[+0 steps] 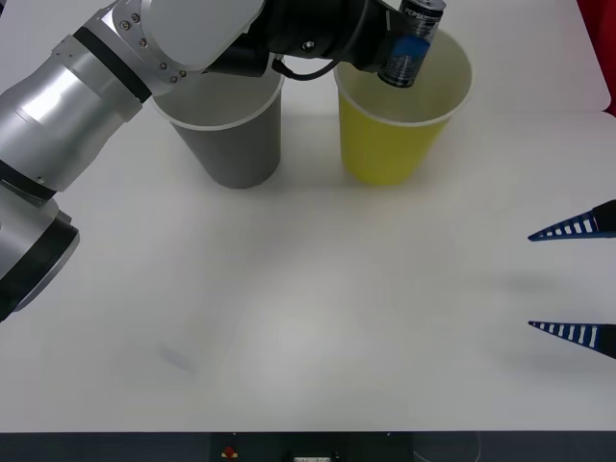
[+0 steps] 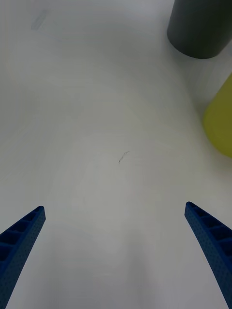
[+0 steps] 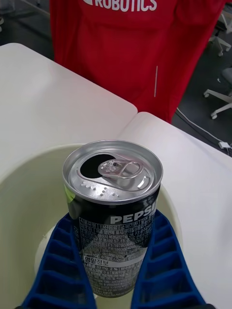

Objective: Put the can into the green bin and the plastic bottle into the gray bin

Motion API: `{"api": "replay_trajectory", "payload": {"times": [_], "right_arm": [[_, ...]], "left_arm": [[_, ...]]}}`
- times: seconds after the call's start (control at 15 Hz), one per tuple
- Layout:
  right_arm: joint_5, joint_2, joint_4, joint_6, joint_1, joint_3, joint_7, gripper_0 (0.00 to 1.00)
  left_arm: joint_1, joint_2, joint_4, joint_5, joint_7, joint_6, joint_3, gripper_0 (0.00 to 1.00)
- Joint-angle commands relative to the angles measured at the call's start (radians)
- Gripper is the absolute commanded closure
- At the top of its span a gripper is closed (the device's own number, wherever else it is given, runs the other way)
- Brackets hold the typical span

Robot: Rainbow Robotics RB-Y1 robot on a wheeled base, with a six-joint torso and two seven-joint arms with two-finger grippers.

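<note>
Held over the open mouth of the green bin (image 1: pixel 397 115), upper right of the front view: the can (image 3: pixel 114 212), label reading "PEPSI", opened it seems, clamped by the left gripper (image 3: pixel 116 270). Beside it, the gray bin (image 1: pixel 231 135). At right edge, right gripper (image 1: pixel 576 279) spread apart above the table (image 1: pixel 308 318).

bench (image 1: pixel 308 318): white, fills most of the front view, faint grey smudge at lower left | dark scratch mark (image 2: pixel 123 156): near the centre of the right wrist view, on the bench top | red garment (image 3: pixel 130 43): white lettering, top of the left wrist view, behind the bench | office chair (image 3: pixel 220 91): right edge
</note>
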Motion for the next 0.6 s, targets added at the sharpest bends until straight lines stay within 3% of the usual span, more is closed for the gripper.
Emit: {"api": "replay_trajectory", "payload": {"times": [0.07,0.4,0.6], "right_arm": [[0.0,0.0,0.0,0.0,0.0,0.0,0.0,0.0],[0.0,0.0,0.0,0.0,0.0,0.0,0.0,0.0],[0.0,0.0,0.0,0.0,0.0,0.0,0.0,0.0]], "left_arm": [[0.0,-0.001,-0.001,0.012,-0.039,0.006,0.0,0.0],[0.003,0.006,-0.003,0.081,-0.089,0.006,0.0,0.0],[0.068,0.057,-0.101,0.105,-0.102,0.005,0.003,0.0]]}}
